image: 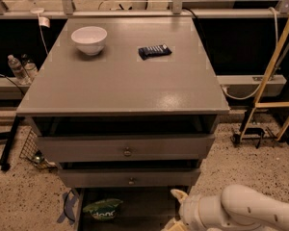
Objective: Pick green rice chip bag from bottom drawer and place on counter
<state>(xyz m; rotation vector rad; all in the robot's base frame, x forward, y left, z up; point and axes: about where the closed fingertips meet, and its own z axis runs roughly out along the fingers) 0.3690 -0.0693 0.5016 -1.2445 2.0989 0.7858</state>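
The claw (174, 211) hangs released, empty, at the right side of the open bottom drawer (139, 207). The green rice chip bag (102, 209) lies in the drawer's left end, apart from it.

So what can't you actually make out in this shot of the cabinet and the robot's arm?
Camera view, the only one:
green rice chip bag: lettering too small to read.
bottom drawer: front cut off by the bottom edge; inside too dark.
gripper, bottom right beside the drawer: open, lower finger clipped by the edge.
dark bar on the counter: label too small.
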